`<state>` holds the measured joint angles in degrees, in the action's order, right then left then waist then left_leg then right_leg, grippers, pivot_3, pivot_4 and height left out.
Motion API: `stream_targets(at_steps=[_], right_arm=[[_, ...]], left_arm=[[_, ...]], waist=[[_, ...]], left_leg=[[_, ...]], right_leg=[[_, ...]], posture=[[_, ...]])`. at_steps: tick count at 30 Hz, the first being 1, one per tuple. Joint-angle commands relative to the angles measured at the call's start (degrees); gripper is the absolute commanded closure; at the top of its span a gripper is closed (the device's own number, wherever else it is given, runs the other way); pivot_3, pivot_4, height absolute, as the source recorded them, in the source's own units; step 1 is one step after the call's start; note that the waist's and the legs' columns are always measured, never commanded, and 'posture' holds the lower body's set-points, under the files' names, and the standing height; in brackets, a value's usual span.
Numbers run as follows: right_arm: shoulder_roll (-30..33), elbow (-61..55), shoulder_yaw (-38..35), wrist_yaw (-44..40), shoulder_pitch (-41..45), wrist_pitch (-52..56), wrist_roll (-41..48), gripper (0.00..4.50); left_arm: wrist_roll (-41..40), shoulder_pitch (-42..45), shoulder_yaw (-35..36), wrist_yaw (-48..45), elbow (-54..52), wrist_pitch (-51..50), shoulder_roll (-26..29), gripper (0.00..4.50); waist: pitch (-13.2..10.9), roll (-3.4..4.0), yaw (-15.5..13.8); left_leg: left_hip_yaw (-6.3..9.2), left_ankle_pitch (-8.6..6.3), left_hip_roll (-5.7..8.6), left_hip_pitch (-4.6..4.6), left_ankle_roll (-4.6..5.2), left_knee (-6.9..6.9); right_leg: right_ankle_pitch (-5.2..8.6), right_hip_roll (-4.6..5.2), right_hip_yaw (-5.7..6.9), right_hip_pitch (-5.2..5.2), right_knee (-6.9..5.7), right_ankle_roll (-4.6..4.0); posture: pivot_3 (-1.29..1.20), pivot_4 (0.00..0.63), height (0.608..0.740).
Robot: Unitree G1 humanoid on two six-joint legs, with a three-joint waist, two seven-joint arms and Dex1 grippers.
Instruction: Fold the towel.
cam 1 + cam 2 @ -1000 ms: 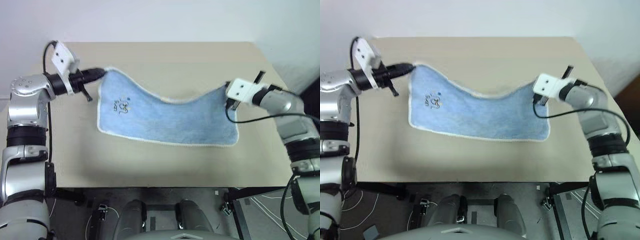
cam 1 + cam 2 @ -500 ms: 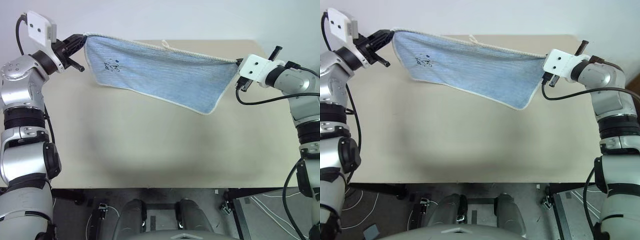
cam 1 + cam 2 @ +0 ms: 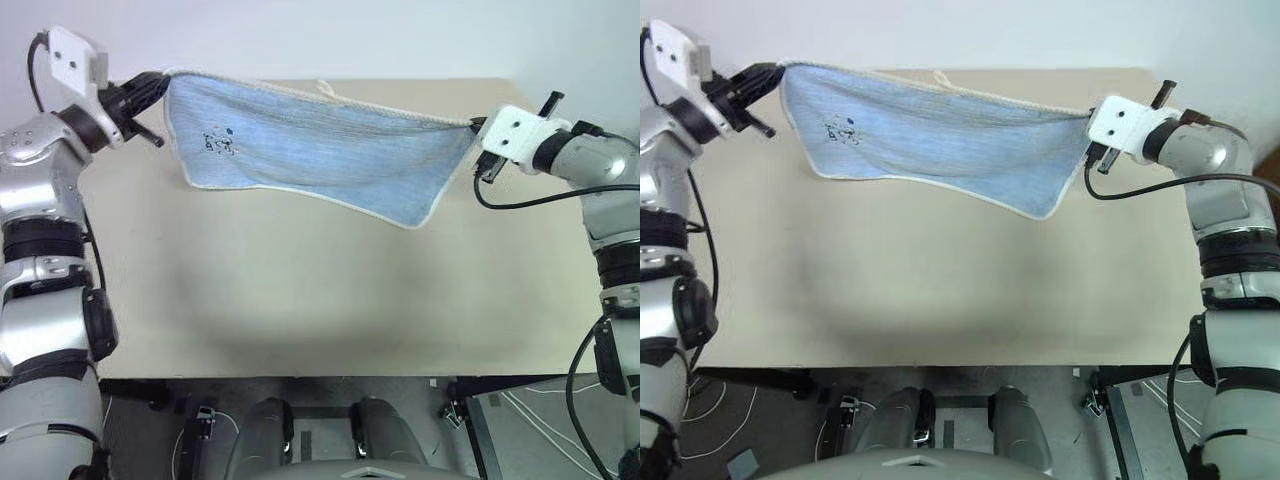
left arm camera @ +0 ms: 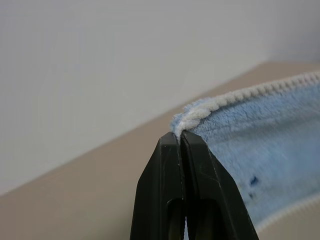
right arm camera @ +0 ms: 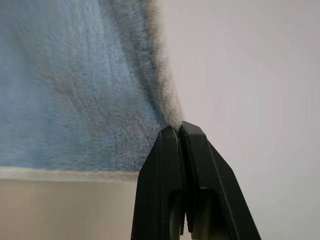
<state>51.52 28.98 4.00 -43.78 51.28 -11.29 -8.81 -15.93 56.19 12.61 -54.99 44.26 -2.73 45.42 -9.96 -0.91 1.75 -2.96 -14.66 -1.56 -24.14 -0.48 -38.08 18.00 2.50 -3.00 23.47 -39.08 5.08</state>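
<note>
Light blue towel [image 3: 320, 160] with white stitched edging, small dark printed mark [image 3: 218, 143], white loop tag [image 3: 326, 88], beige worktop [image 3: 300, 290], black tool fingers [image 4: 200, 200]

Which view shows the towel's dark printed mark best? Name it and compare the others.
The left eye view: the mark faces the camera near the towel corner pinched by the left gripper. The right eye view shows it equally whole. The left wrist view catches a dark speck; the right wrist view shows plain blue pile.
</note>
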Motion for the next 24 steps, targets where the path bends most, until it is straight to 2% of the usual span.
stream_targets(at_steps=[1, 12, 24], right_arm=[[2.4, -4.6, -4.6, -3.0, 0.0, 3.1, 4.7, 4.50], [2.1, -6.0, -4.7, -1.9, -0.9, 5.6, 4.8, 4.50], [1.0, 12.3, -0.7, 7.4, 15.3, -2.0, -3.4, 4.50]], left_arm=[[-1.9, -1.7, 2.1, -1.5, -2.4, -1.1, 1.5, 4.46], [-1.6, -3.2, 0.8, -1.3, -5.5, -3.0, -0.4, 4.46], [3.9, 8.6, -2.2, 5.4, 7.0, 5.3, -6.2, 4.46]], waist=[[0.0, -0.04, 0.1], [-0.1, -0.20, 0.4], [-0.1, -0.22, 0.8]], left_leg=[[0.03, 0.00, -0.04, -0.01, 0.00, 0.00], [0.07, 0.03, 0.07, -0.02, -0.02, -0.23], [0.00, 0.03, 0.09, -0.19, -0.02, -0.15]], right_leg=[[0.00, 0.01, 0.03, -0.01, 0.01, 0.00], [-0.19, 0.08, 0.04, -0.11, -0.01, 0.19], [-0.19, 0.06, 0.00, 0.09, 0.07, 0.20]], posture=[[0.00, 0.150, 0.740], [0.00, 0.150, 0.740], [0.00, 0.150, 0.740]])
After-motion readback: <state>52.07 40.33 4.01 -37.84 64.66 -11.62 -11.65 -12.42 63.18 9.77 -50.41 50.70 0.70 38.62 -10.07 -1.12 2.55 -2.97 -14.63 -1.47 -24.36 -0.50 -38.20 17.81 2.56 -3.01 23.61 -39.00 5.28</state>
